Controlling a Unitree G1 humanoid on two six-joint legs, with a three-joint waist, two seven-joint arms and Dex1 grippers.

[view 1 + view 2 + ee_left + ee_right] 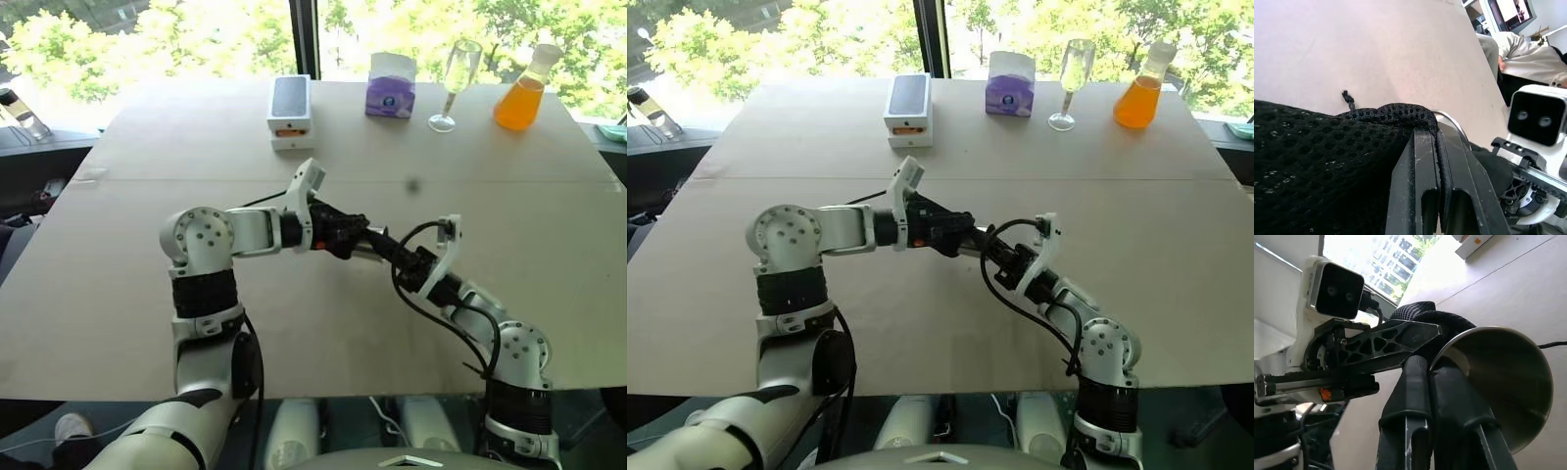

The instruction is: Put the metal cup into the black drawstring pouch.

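Both arms meet over the middle of the table (147, 294), their fingers close together above the bare board.

The left gripper (1436, 134) has its two black fingers (1418, 176) pressed together on a fold of the black pouch (1317, 166) — the mesh fabric is pinched right at their tips, where a rolled hem curves over them. The rest of the pouch spreads out to one side of the fingers, and a short knotted end of its cord (1348, 99) pokes out just past the hem, above the table. In the head view the pouch shows as a dark bunch (343, 233) at the end of the left arm.

The right gripper (1431, 363) is closed too — its fingers (1413, 391) grip the rim of the metal cup (1503, 382), one finger lying inside the shiny bowl and the other outside it. The cup is tilted on its side, its open mouth facing the wrist camera, and it sits just beside the left gripper's fingers with the black fabric (1415, 313) arching over its rim right at the fingertips. How far the cup is inside the pouch cannot be told.

Well beyond both grippers, along the far edge of the table, stand a white box with a dark top (290, 111), a purple tissue pack (390, 88), a tall stemmed glass (456, 83) and a flask of orange liquid (523, 93).

In the left wrist view a seated person (1528, 56) is visible past the table's edge.
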